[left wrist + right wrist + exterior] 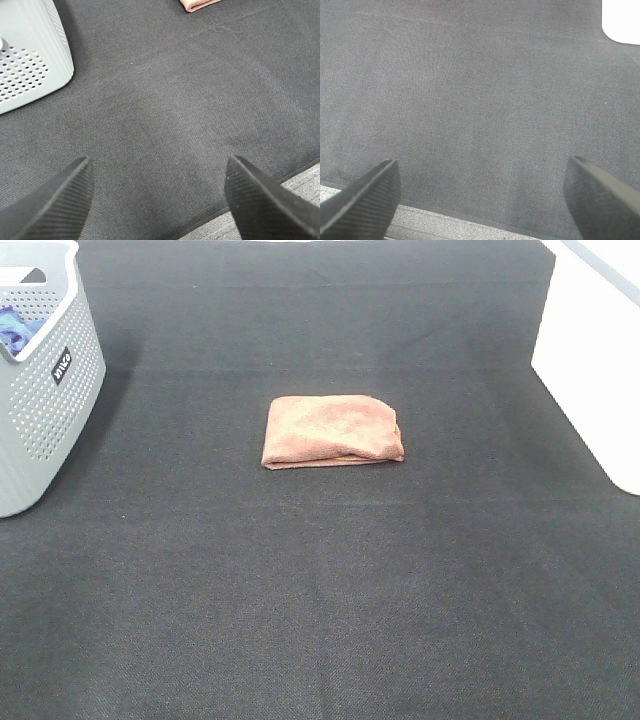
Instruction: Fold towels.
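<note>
Left tool [159,192] spread wide above dark mat [165,115], perforated grey basket [30,55] and towel corner [197,5] beyond.

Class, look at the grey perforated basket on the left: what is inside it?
Inside the basket, only a bit of blue fabric shows at the rim. Its walls hide the rest, so how much lies within cannot be seen.

I'm looking at a staged test bench, not a home: a dark mat [320,580] covers the whole surface. Left of the mat's centre stands a grey perforated laundry basket [45,410], and a plain white bin [590,370] sits to the right.
</note>
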`<state>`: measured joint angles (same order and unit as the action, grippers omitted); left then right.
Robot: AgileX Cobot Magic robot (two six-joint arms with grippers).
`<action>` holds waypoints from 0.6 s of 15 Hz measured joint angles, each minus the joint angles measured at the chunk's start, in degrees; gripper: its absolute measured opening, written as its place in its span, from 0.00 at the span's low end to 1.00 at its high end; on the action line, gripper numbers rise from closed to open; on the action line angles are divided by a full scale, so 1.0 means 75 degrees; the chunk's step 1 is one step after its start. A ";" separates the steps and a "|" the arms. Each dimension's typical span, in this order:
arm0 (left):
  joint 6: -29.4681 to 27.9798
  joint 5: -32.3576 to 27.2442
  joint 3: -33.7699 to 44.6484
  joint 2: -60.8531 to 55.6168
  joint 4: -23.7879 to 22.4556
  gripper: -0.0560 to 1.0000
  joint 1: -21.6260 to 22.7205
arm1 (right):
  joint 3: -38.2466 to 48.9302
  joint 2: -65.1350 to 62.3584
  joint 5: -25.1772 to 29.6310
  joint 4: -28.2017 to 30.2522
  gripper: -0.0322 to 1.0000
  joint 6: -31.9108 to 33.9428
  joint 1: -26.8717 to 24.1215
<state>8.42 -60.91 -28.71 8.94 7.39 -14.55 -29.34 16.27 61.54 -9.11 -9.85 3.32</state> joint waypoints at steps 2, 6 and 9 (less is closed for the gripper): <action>0.0000 0.0000 0.0000 0.0000 0.0008 0.72 0.0267 | 0.0000 0.0000 -0.0008 0.0000 0.84 0.0000 0.0000; 0.0000 0.0000 0.0000 0.0000 0.0008 0.72 0.1673 | 0.0000 -0.0122 -0.0015 0.0000 0.84 0.0000 0.0000; 0.0000 0.0008 0.0000 -0.0008 0.0008 0.72 0.1910 | 0.0000 -0.0710 -0.0031 0.0000 0.84 0.0000 -0.0237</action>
<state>8.42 -60.85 -28.71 8.88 7.45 -0.23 -29.34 10.94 61.31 -9.11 -9.85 1.55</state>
